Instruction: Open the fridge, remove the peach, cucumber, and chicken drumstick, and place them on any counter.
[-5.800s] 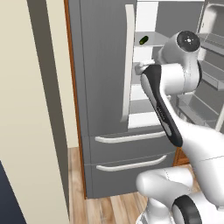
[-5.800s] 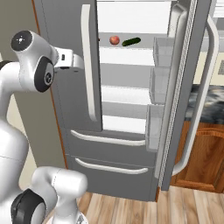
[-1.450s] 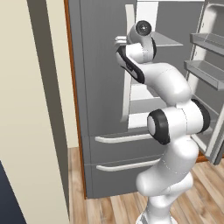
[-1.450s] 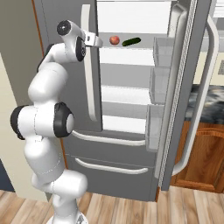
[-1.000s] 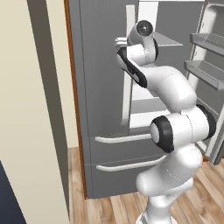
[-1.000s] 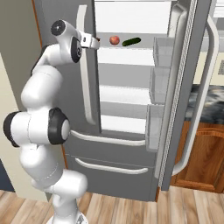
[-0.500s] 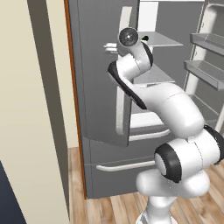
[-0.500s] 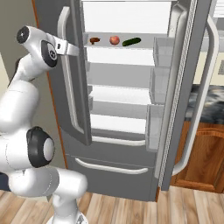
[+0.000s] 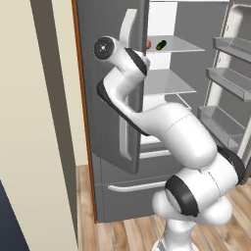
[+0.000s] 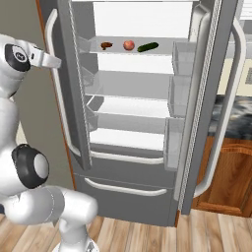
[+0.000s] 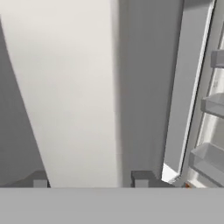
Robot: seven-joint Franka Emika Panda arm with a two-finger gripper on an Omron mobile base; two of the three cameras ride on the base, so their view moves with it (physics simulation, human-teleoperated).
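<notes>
**Both doors open, food on the top shelf**

Left base view: I see the tall dark grey fridge [image 9: 112, 98] with its left door swung out toward me at centre frame. My white arm climbs from the lower right and ends in front of the pale curved door handle [image 9: 128, 29] in the upper middle. On the glass shelf in the upper right, a slim dark green cucumber [image 9: 161, 45] shows, with a sliver of the round red-orange peach [image 9: 148, 43] just left of it at the door's edge.

Right base view: the fridge interior fills the centre. Along the top shelf [image 10: 142, 53], left to right, lie the small orange-brown chicken drumstick [image 10: 106, 46], the peach [image 10: 129, 45] and the cucumber [image 10: 147, 47], near one another but apart. My wrist sits at the upper left, just outside the left door. A strip of black and grey marbled table [image 10: 240, 109] on brown cabinets shows at the right edge.

Hand view: the end effector [image 11: 89, 179] shows two dark tips at the bottom, standing fairly wide with nothing gripped; the broad pale handle [image 11: 65, 87] rises between them, just beyond.

My worry: the tips straddle the handle, so pulling away sideways could snag it and swing the door. Reaching in, the forearm could clip the door edge, and a nudge could roll the peach off the shelf.
</notes>
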